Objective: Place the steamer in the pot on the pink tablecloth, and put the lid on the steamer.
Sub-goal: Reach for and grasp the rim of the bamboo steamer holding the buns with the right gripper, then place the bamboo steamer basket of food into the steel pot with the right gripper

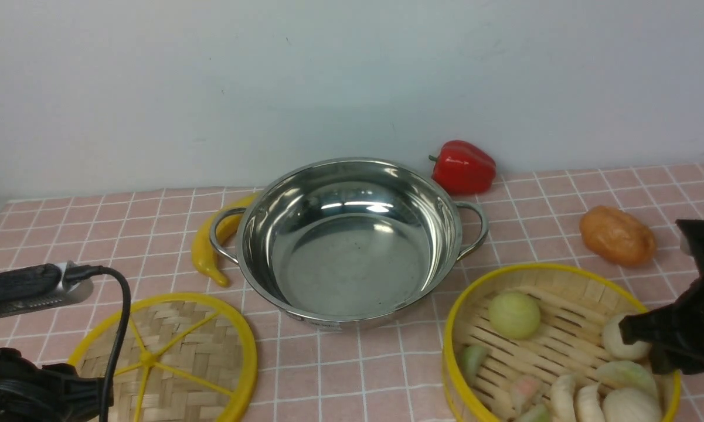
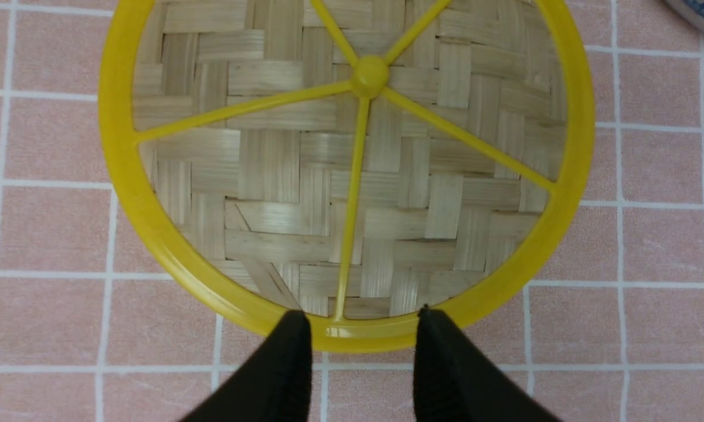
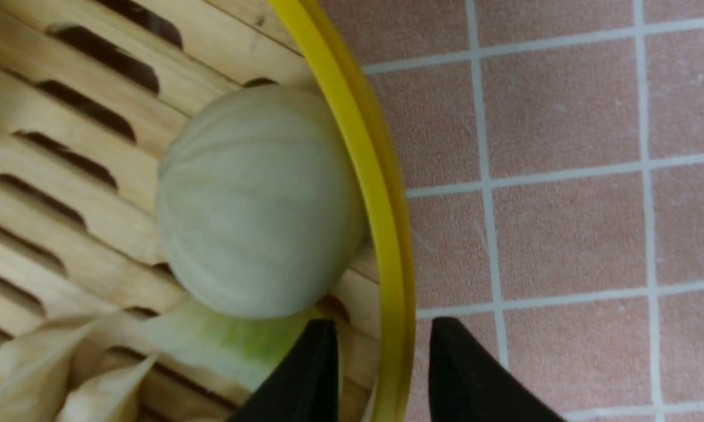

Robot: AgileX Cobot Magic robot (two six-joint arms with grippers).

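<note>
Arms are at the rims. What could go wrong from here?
Right pincer straddles one side of the steamer rim: a single-edge lift may tilt it and spill the dumplings. The bun sits beside the inner finger and might get pinched. The pot looks barely wider, so the steamer could catch.

a plain, smooth, pale grey-white wall (image 1: 352, 76) fills the whole background, evenly lit by soft light, slightly darker toward its base.
</note>
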